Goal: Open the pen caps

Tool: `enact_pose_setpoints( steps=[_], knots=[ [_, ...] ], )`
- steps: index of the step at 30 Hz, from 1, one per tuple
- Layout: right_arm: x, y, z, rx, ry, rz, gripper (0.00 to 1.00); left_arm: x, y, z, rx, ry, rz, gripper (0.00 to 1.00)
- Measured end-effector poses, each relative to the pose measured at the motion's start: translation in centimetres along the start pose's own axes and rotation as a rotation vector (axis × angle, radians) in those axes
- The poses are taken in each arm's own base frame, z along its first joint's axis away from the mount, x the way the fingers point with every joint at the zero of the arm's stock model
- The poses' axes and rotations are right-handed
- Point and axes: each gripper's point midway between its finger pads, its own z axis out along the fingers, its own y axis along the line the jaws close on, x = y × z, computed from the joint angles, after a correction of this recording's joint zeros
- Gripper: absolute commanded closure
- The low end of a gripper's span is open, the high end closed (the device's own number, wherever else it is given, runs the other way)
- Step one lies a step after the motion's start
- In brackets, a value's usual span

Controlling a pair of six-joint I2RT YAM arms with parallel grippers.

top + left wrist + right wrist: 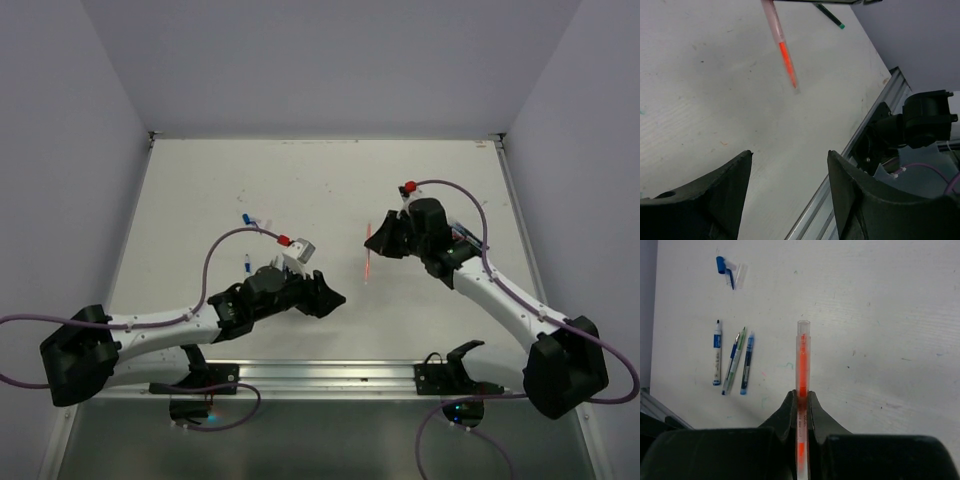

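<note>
**Nearest field (right wrist view).** I am pressing my right gripper [802, 396] together on the red pen [802, 355], with one of the fingers [788, 407] bearing on each side of its pale barrel. The barrel is running straight out ahead of the gripper with its red core showing through. It is ending in a clear sleeve (whether that end is a cap I cannot tell).

**Nearest field (left wrist view).** I am holding my left gripper [790, 160] spread above the white worktop [700, 100], and nothing is lying between its two dark fingers. The red pen is slanting across the view ahead of this gripper, apart from both fingers.

**Middle field.** Off to the left of the held barrel, four pens [734, 360] are lying side by side on the worktop, roughly parallel.

**Far field.** Beyond those four, a blue pen cap [721, 265] is lying loose on the worktop, just beside a short clear piece [740, 275]. In the left wrist view a dark green pen [830, 15] is lying past the red one, near the top edge.
</note>
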Motion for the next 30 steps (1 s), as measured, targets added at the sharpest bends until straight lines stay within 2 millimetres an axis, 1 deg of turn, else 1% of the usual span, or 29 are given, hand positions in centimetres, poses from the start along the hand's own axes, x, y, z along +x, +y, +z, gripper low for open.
enact_pose_setpoints(
  steps=[3,5,9,14,21,22,24,25,26,27,28,30],
  knots=[
    [1.9,0.8,0.4,-0.023,0.035,0.012,1.00,0.2,-0.8,1.1,0.049,-0.001,-0.025,0.34],
    [2.7,1.5,0.5,-0.045,0.046,0.019,1.00,0.3,-1.2,1.6,0.072,-0.001,-0.040,0.34],
    [3.2,3.3,0.3,-0.095,0.041,0.038,1.00,0.6,-1.5,2.3,0.096,0.000,-0.058,0.34],
    [3.2,5.5,-0.1,-0.157,0.024,0.049,1.00,1.1,-1.2,2.8,0.095,0.014,-0.075,0.35],
    [4.8,7.9,-0.4,-0.214,0.059,0.042,1.00,0.8,-1.0,3.0,0.073,0.003,-0.077,0.39],
    [5.1,8.2,-0.5,-0.221,0.066,0.040,1.00,0.7,-0.9,3.0,0.069,-0.001,-0.077,0.42],
    [5.5,8.6,-0.6,-0.230,0.074,0.039,1.00,0.5,-0.9,3.1,0.062,-0.008,-0.080,0.57],
    [5.6,8.8,-0.6,-0.237,0.076,0.039,1.00,0.5,-0.8,3.1,0.058,-0.009,-0.080,0.67],
    [5.6,9.0,-0.6,-0.243,0.075,0.039,1.00,0.5,-0.7,3.1,0.053,-0.009,-0.081,0.93],
    [5.6,9.2,-0.7,-0.248,0.073,0.038,0.94,0.6,-0.5,3.1,0.045,-0.009,-0.084,1.00],
    [5.5,9.3,-0.8,-0.253,0.071,0.035,0.90,0.9,0.7,3.1,-0.008,-0.003,-0.089,1.00],
    [5.3,9.4,-0.8,-0.251,0.065,0.034,0.80,0.8,1.0,3.1,-0.014,-0.010,-0.086,1.00]
  ],
)
